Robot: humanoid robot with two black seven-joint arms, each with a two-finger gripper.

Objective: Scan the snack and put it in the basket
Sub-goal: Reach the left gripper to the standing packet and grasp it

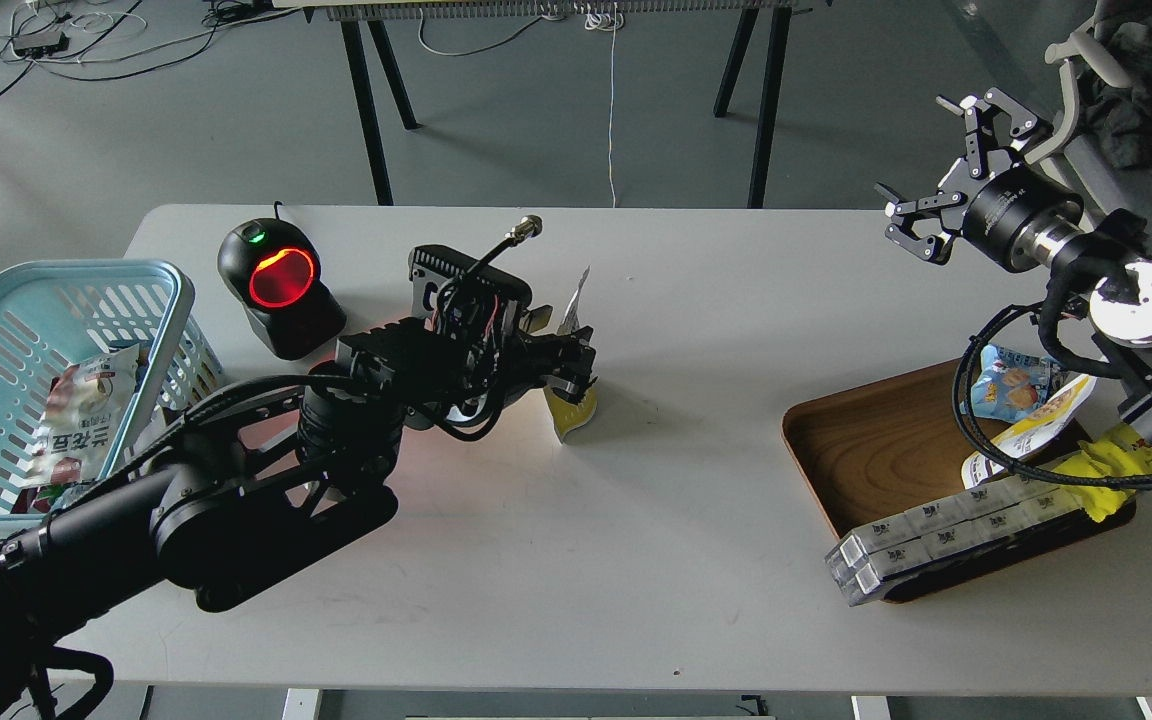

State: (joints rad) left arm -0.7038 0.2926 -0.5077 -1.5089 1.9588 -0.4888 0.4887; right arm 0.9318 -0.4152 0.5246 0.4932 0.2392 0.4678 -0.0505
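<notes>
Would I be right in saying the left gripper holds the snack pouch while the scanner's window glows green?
Not quite: the head view shows the scanner window glowing red, not green. The left gripper does hold the snack pouch.

The snack [572, 398] is a flat pouch seen nearly edge-on — a white upper part rising to a thin tip, a yellow lower part showing below. It stands upright near the middle of the table, largely hidden behind the left end effector [576, 365]. The basket [151, 290] — light blue plastic, slotted sides, thick rounded rim — sits at the table's left edge, packets inside.
</notes>
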